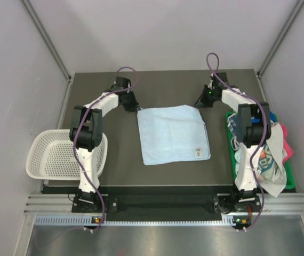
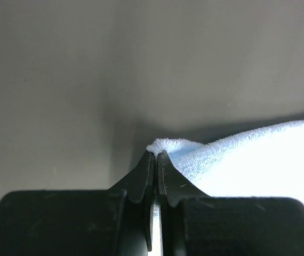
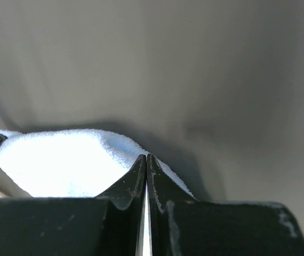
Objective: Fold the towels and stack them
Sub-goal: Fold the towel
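Note:
A pale blue towel [image 1: 173, 133] lies spread flat in the middle of the dark table. My left gripper [image 1: 137, 108] is at its far left corner. In the left wrist view the left gripper [image 2: 156, 153] is shut, with a tuft of the towel [image 2: 248, 160] pinched at its tips. My right gripper [image 1: 201, 104] is at the far right corner. In the right wrist view the right gripper [image 3: 145, 156] is shut tight, with the edge of the towel [image 3: 61, 160] running past its tips on both sides. More towels [image 1: 272, 157] are piled at the right, partly hidden by the right arm.
A white mesh basket [image 1: 50, 154] sits at the left edge beside the left arm's base. A green tray [image 1: 290, 182] at the right edge carries the pile, with printed, pink and blue cloth showing. Grey walls close in the table at the back and sides.

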Robot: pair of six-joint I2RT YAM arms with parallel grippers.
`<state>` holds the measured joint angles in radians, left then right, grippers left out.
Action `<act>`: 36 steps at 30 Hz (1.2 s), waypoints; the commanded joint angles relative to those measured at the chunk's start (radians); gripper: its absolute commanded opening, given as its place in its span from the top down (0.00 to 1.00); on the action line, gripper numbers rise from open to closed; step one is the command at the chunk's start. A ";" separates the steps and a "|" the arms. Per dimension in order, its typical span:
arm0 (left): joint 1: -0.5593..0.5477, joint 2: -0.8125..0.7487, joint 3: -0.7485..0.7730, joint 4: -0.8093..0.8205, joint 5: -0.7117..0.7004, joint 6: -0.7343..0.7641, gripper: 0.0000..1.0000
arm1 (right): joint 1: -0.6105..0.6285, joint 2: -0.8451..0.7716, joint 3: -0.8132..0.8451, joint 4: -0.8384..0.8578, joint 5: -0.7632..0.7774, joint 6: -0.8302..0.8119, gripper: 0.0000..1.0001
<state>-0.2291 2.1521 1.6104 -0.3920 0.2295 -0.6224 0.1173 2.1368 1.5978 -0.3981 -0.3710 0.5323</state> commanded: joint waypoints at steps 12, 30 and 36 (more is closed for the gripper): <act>0.001 -0.021 0.062 -0.038 -0.029 0.036 0.98 | 0.028 -0.106 -0.030 -0.029 0.109 -0.080 0.47; -0.006 -0.015 0.062 -0.030 -0.015 0.035 0.99 | 0.073 -0.097 -0.001 0.004 0.141 -0.097 0.92; -0.006 -0.040 0.040 -0.028 -0.041 0.043 0.99 | 0.082 -0.207 -0.073 0.048 0.313 -0.152 0.94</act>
<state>-0.2337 2.1521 1.6421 -0.4313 0.2134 -0.5987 0.1898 2.0506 1.5368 -0.4122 -0.1719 0.4259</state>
